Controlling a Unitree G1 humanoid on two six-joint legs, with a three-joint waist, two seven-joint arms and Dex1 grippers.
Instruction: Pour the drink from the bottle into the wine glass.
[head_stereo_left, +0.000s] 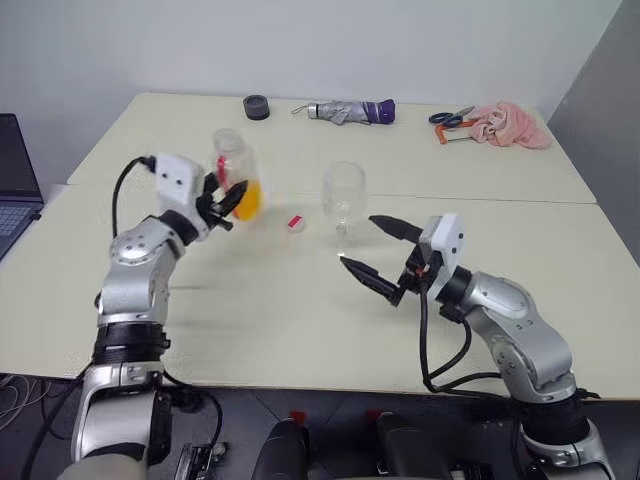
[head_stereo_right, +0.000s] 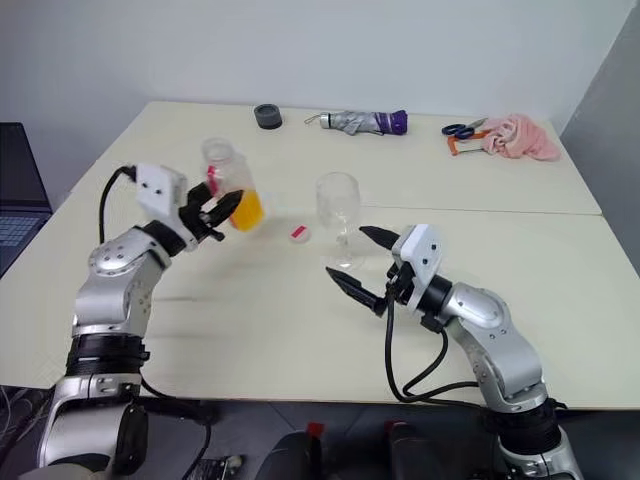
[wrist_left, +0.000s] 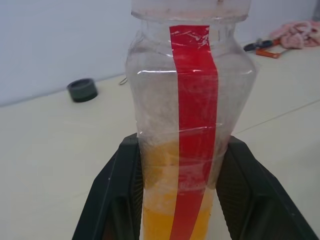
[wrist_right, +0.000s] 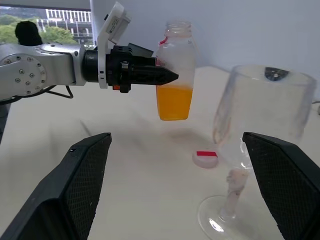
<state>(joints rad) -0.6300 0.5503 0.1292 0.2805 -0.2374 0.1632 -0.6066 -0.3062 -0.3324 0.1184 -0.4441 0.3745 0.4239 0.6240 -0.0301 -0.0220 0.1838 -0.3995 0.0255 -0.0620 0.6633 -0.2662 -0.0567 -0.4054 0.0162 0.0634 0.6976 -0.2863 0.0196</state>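
My left gripper (head_stereo_left: 231, 199) is shut on the bottle (head_stereo_left: 236, 172), a clear plastic one with a red stripe, and holds it upright well above the table. Its neck is uncapped. The orange drink (wrist_right: 174, 102) fills its lower part. Both black fingers (wrist_left: 117, 195) press the bottle's sides. The small red-and-white cap (head_stereo_left: 296, 223) lies on the table between the bottle and the wine glass (head_stereo_left: 343, 196). The glass stands upright and looks empty. My right gripper (head_stereo_left: 357, 240) is open close beside the glass's stem, its fingers apart and not touching it.
Along the table's far edge lie a black tape roll (head_stereo_left: 256, 106), a folded grey-purple umbrella (head_stereo_left: 350, 111), scissors (head_stereo_left: 450, 118) and a pink cloth (head_stereo_left: 510, 126). A laptop (head_stereo_left: 14, 185) sits off to the far left. A seam runs across the tabletop behind the glass.
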